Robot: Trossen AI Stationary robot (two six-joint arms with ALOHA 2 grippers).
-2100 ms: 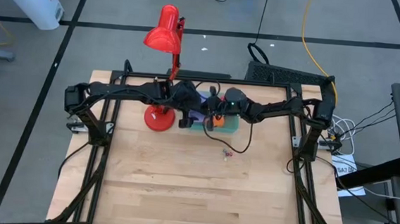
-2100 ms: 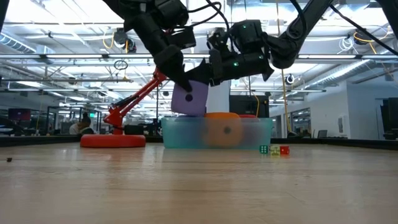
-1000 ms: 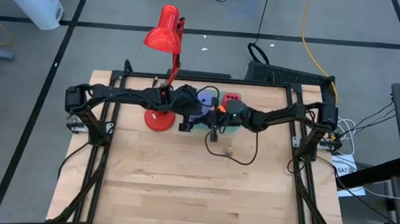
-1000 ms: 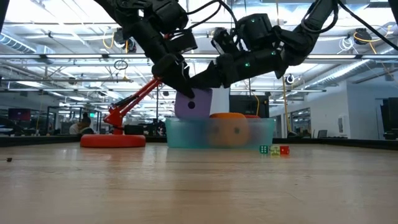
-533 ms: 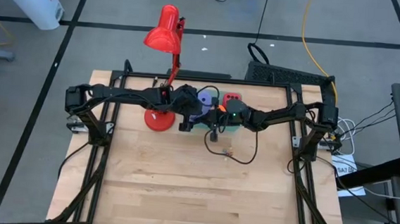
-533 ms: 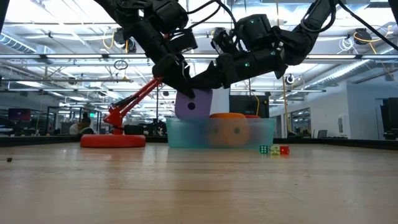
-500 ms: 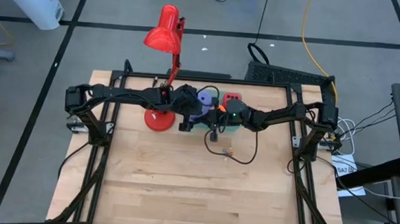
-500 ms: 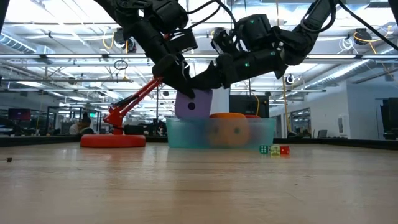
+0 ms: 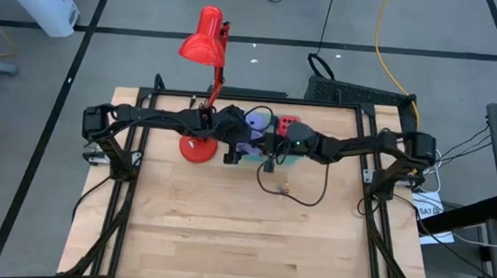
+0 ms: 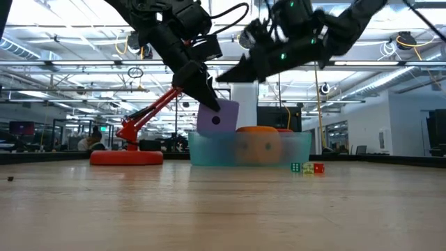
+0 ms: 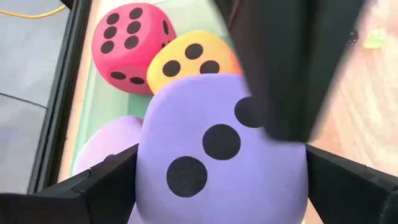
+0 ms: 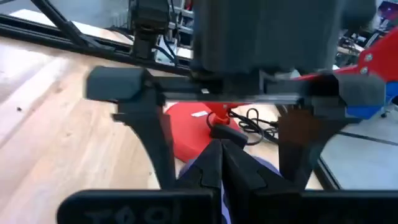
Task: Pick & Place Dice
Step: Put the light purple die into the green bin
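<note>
Left gripper (image 11: 217,180) is open around the lavender die (image 11: 217,149) above the bin (image 10: 251,150), table 12 o'clock. Right gripper (image 10: 233,70) closed, empty. Foam appears light, compressible: grip 2 opposite flat faces.

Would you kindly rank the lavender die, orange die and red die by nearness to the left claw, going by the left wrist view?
1. Lavender die: between the left claw's fingers.
2. Orange die: just beyond it, in the bin.
3. Red die: farthest, beside the orange die.

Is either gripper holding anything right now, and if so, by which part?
The left gripper is open around a lavender die, above the teal bin. The right gripper is shut and holds nothing.
</note>
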